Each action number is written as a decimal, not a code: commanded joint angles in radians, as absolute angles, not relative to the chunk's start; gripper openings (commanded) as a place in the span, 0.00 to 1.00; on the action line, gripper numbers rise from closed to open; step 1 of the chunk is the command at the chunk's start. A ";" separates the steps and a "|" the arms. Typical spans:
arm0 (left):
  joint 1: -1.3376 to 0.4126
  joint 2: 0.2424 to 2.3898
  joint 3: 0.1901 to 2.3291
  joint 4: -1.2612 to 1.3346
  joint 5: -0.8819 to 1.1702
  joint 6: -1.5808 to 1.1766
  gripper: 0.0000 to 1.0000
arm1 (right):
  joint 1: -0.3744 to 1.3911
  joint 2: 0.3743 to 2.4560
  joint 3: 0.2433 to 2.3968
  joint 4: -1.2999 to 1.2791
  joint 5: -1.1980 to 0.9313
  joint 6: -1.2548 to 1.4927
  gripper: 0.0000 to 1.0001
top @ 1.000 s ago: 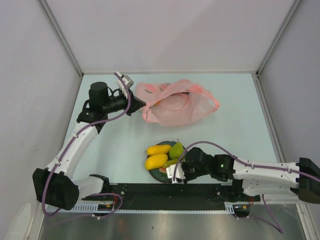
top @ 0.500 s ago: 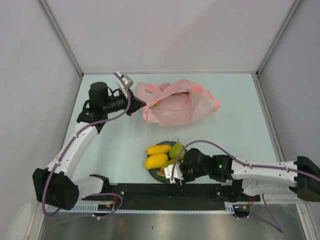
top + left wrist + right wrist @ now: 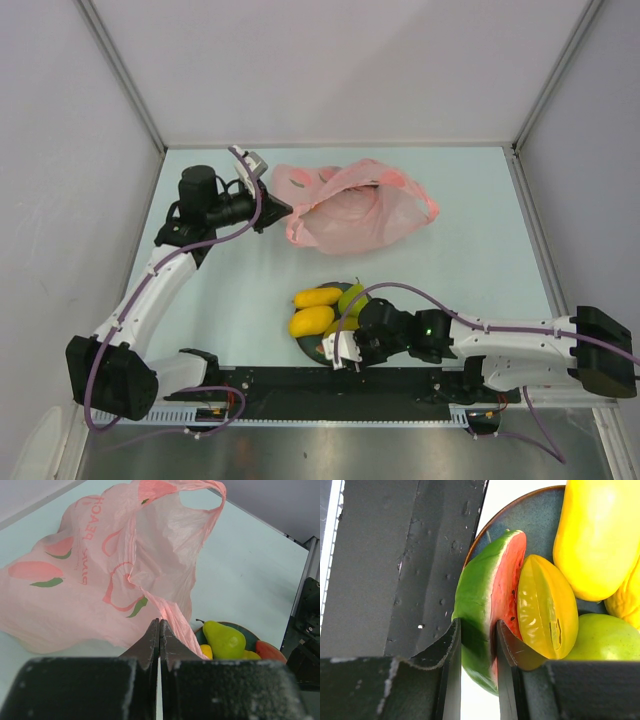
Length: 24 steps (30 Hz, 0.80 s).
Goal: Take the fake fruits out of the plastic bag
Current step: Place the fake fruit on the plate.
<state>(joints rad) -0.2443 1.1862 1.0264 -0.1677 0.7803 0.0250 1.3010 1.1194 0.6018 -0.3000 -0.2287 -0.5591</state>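
Note:
The pink plastic bag (image 3: 355,210) lies at the back of the table, also in the left wrist view (image 3: 90,580). My left gripper (image 3: 278,208) is shut on its left edge, jaws together (image 3: 160,622) with pink film running off beside them. The fruits lie on a dark plate (image 3: 330,288): two yellow mangoes (image 3: 314,322), a green pear (image 3: 352,298). My right gripper (image 3: 337,348) is at the plate's near edge, its jaws (image 3: 477,627) closed on a watermelon slice (image 3: 485,595) that rests against a yellow fruit (image 3: 545,610) on the plate (image 3: 540,520).
A black rail (image 3: 300,380) runs along the near table edge, right beside the plate and under my right gripper (image 3: 420,555). Grey walls enclose the table at left, back and right. A green pear (image 3: 600,640) and two mangoes (image 3: 595,535) crowd the plate.
My right gripper has stayed almost still at the plate's near edge with the watermelon slice. The left arm and the bag have not moved.

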 commanded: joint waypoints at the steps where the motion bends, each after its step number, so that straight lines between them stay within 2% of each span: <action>1: -0.249 1.163 1.026 -0.137 0.808 0.015 0.00 | 1.312 1.117 0.637 -0.256 -0.203 -0.572 0.11; 5: -0.248 1.158 1.022 -0.138 0.807 0.014 0.00 | 1.319 1.109 0.637 -0.255 -0.187 -0.584 0.20; 12: -0.248 1.152 1.012 -0.141 0.808 0.015 0.00 | 1.333 1.114 0.637 -0.229 -0.193 -0.638 0.18; 13: -0.247 1.152 1.012 -0.140 0.808 0.014 0.00 | 1.332 1.117 0.637 -0.229 -0.196 -0.641 0.21; 15: -0.248 1.155 1.012 -0.138 0.810 0.012 0.00 | 1.332 1.118 0.635 -0.227 -0.201 -0.644 0.27; 16: -0.247 1.155 1.012 -0.138 0.810 0.011 0.00 | 1.333 1.118 0.637 -0.227 -0.202 -0.644 0.39; 19: -0.249 1.155 1.015 -0.133 0.810 0.009 0.00 | 1.333 1.114 0.637 -0.235 -0.196 -0.635 0.54; 22: -0.247 1.154 1.017 -0.135 0.811 0.006 0.00 | 1.335 1.103 0.637 -0.248 -0.192 -0.629 0.63; 24: -0.248 1.154 1.017 -0.135 0.811 0.006 0.00 | 1.335 1.088 0.658 -0.282 -0.178 -0.632 0.64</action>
